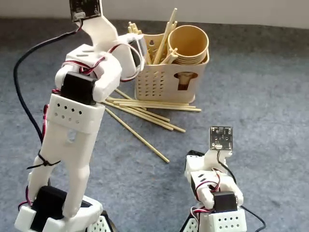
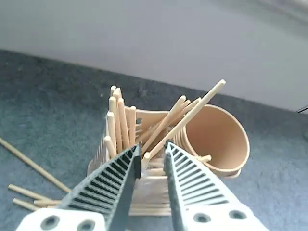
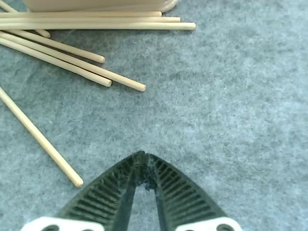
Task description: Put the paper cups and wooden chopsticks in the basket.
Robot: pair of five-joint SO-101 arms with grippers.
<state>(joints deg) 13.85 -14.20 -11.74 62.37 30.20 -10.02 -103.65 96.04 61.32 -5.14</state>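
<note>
A cream perforated basket [image 1: 166, 79] stands at the back of the grey carpet. Inside it sits a stack of paper cups [image 1: 189, 44] and several wooden chopsticks [image 1: 166, 34] standing upright. More chopsticks [image 1: 145, 108] lie fanned on the carpet in front of the basket. My left gripper [image 2: 153, 150] hovers just above the basket's [image 2: 149, 185] near side, open by a narrow gap, empty, with the cups [image 2: 219, 139] beyond it. My right gripper [image 3: 143, 158] is shut on nothing, low over bare carpet, a short way from the loose chopsticks [image 3: 72, 62].
The left arm [image 1: 82, 111] stretches from the front left corner up to the basket and hides part of the chopstick pile. The right arm [image 1: 215, 188] is folded at the front. One chopstick [image 1: 137, 135] lies apart, pointing toward the right arm. A pale wall runs behind the basket.
</note>
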